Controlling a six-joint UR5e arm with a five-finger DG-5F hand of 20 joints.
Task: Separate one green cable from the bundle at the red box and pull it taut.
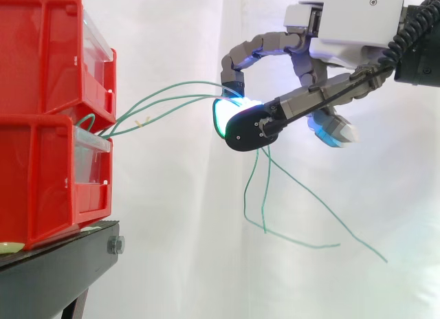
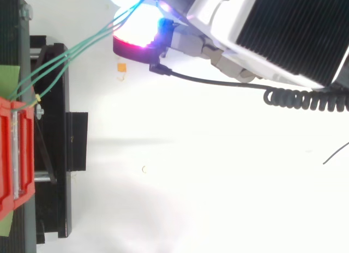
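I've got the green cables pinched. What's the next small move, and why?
Probably draw the robot hand slowly away from the red box. Its fingers pinch the cables, but several run into the pinch and they bow between box and hand, so nothing looks taut or separated yet.

You see two red bins (image 1: 41, 58), one upon the other at the left, one black stand (image 1: 62, 271), three green cables (image 2: 67, 55) and one hand (image 1: 316, 95) at the right.
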